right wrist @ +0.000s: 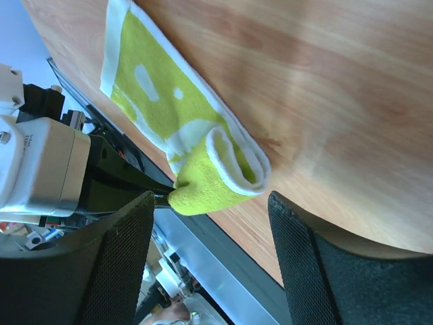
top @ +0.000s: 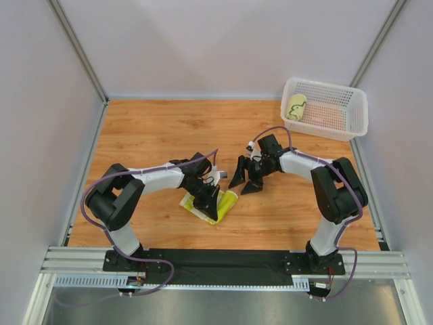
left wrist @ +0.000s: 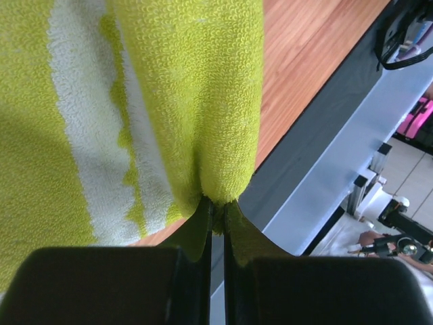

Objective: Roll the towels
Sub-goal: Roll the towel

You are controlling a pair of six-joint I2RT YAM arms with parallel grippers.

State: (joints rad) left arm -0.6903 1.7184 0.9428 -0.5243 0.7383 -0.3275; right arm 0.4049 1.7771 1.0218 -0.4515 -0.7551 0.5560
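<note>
Left fingers (left wrist: 193,240) clamp the partly rolled towel (right wrist: 216,169) on the table (top: 155,128), seemingly to stop it unwinding, while right fingers (right wrist: 111,264) stand wide apart to its right.

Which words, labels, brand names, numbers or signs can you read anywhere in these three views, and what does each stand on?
Nothing here reads clearly.
Grey housing beside the towel, right wrist view: a tiny dark marking, too small to read.
Towel: lime-green and white patterns only, no letters.
Rolled towel in the basket: cartoon print, no words.
</note>
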